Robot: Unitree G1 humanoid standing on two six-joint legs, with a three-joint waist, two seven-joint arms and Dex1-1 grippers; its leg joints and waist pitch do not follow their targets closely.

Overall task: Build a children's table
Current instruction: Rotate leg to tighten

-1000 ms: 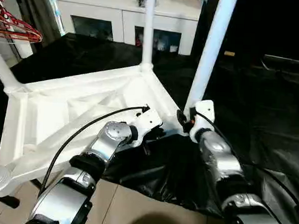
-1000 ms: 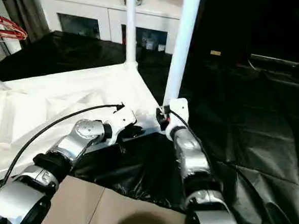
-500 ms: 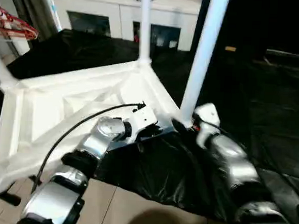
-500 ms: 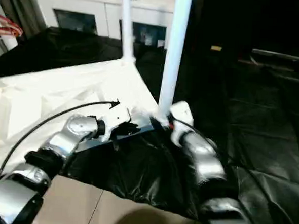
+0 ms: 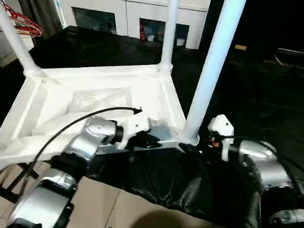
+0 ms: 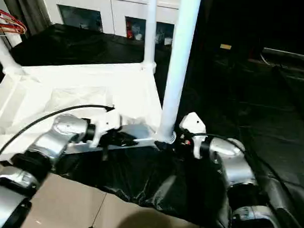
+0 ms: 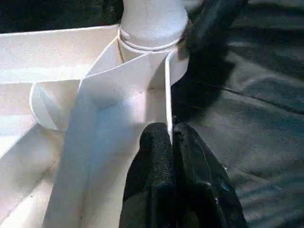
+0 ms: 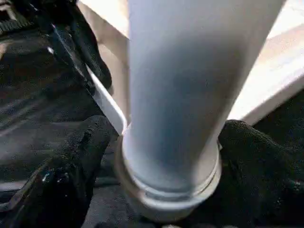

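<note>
Setting: dark room; black plastic sheeting (image 5: pixel 256 89) spread over a raised work table, pale floor tiles (image 5: pixel 99 209) bare below its near edge; white cabinet with glass doors (image 5: pixel 132 12) against the far wall; red wire hangers (image 5: pixel 20 23) at far left.
Item: all-white plastic children's table, lying upside down on the sheeting, its large rectangular top (image 5: pixel 90 102) ribbed side up.
Legs fitted: three long tapered round white legs stand upright in corner sockets: near-right leg (image 5: pixel 211 71), far-right leg (image 5: pixel 169 27), far-left leg (image 5: pixel 14 41).
Fourth corner: near-left corner lies at the picture's edge; whether a leg is seated there cannot be told.
Progress (judged): late stage; most legs in. Left: confirming the near-right leg is fully home, settling the fourth corner, then turning the table upright.
Left end effector (image 7: pixel 171 142): fingers pinched together on the thin upright wall of the top's near edge, close to the near-right socket; steadying the top.
Right end effector (image 8: pixel 161 156): black fingers (image 8: pixel 80 152) spread wide, one on either side of the near-right leg's base just above the socket collar; not visibly clamping.
Edges: near edge of the top overhangs toward the tile; a dark frame (image 5: pixel 3 180) shows under the near-left corner.
Open room: broad bare sheeting to the right of the table, well apart from the cabinet; tighter at left, where hangers sit near the far-left leg.
</note>
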